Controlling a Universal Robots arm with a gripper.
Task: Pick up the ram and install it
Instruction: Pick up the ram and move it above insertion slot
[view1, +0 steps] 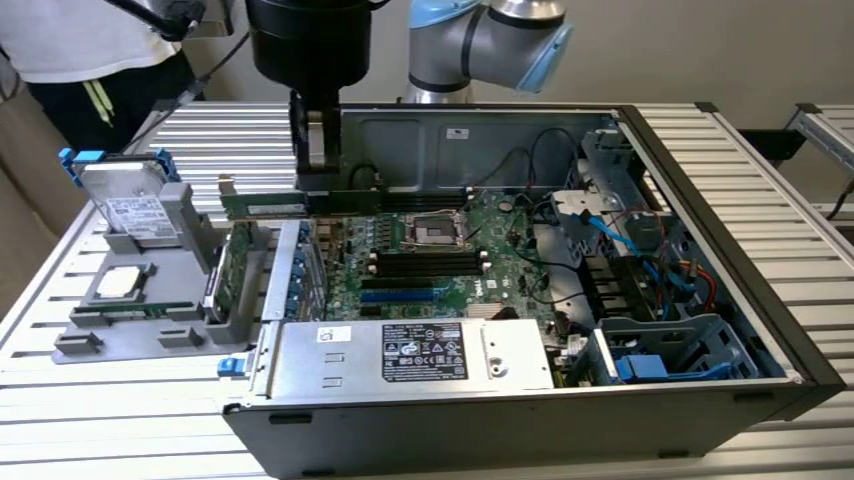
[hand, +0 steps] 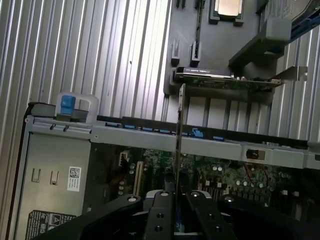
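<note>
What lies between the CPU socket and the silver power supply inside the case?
In the exterior view, rows of black memory slots lie between the CPU socket and the power supply, on the green motherboard.

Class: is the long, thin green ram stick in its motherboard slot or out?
Out: the black gripper grips the green ram stick in mid-air above the open dark computer case.

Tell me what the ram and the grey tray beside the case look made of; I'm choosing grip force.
The ram: green circuit board, likely fibreglass laminate with a matte finish; it looks thin, straight and rigid edge-on in the end effector. The tray: uniform dull grey with moulded slots, probably plastic, perhaps printed.
</note>
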